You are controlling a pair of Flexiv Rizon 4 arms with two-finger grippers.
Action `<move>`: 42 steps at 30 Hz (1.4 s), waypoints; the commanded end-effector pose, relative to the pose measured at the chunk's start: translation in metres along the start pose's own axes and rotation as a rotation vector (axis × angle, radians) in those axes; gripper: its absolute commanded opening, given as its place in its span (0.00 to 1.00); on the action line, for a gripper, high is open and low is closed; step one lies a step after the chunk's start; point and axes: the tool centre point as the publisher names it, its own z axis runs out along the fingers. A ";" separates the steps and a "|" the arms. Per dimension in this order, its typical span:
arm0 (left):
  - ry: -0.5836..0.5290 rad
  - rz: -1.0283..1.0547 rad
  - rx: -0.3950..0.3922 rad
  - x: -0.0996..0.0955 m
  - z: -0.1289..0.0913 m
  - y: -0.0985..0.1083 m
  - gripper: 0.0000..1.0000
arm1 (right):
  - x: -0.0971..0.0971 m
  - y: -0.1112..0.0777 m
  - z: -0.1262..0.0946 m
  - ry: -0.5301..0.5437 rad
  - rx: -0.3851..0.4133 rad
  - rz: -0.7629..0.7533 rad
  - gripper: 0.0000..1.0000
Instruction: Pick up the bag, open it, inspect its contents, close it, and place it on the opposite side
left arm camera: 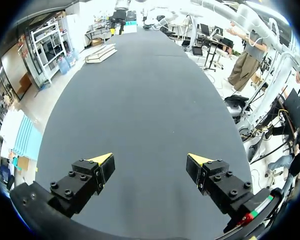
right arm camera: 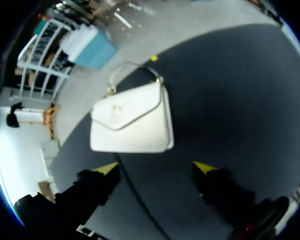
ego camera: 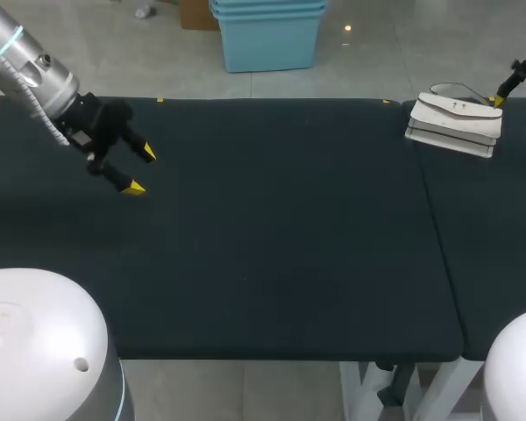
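Observation:
A white handbag (ego camera: pixel 453 123) lies flat at the far right of the dark table (ego camera: pixel 280 228), flap closed and thin handle toward the far edge. My right gripper (ego camera: pixel 516 114) hovers just right of it, open and holding nothing. From the right wrist, the handbag (right arm camera: pixel 132 120) lies just ahead of the spread fingers of that gripper (right arm camera: pixel 155 167). My left gripper (ego camera: pixel 142 170) hangs open over the table's left side, far from the bag. The left wrist view has its gripper (left arm camera: pixel 150 160) above bare tabletop, the handbag (left arm camera: pixel 101 52) small at the far end, and my other arm (left arm camera: pixel 118 16) beyond it.
A seam (ego camera: pixel 434 219) between two table sections runs front to back, under the left part of the bag. The table's far edge (ego camera: pixel 272 99) passes close behind the bag.

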 end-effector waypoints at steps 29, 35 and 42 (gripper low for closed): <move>-0.002 0.001 0.003 0.000 0.001 0.001 1.00 | -0.009 0.044 0.048 0.153 0.228 0.047 1.00; -0.002 0.001 0.003 0.000 0.001 0.001 1.00 | -0.006 0.054 0.063 0.158 0.279 0.053 0.79; -0.002 0.001 0.003 0.000 0.001 0.001 1.00 | -0.008 0.058 0.073 0.181 0.314 0.062 0.48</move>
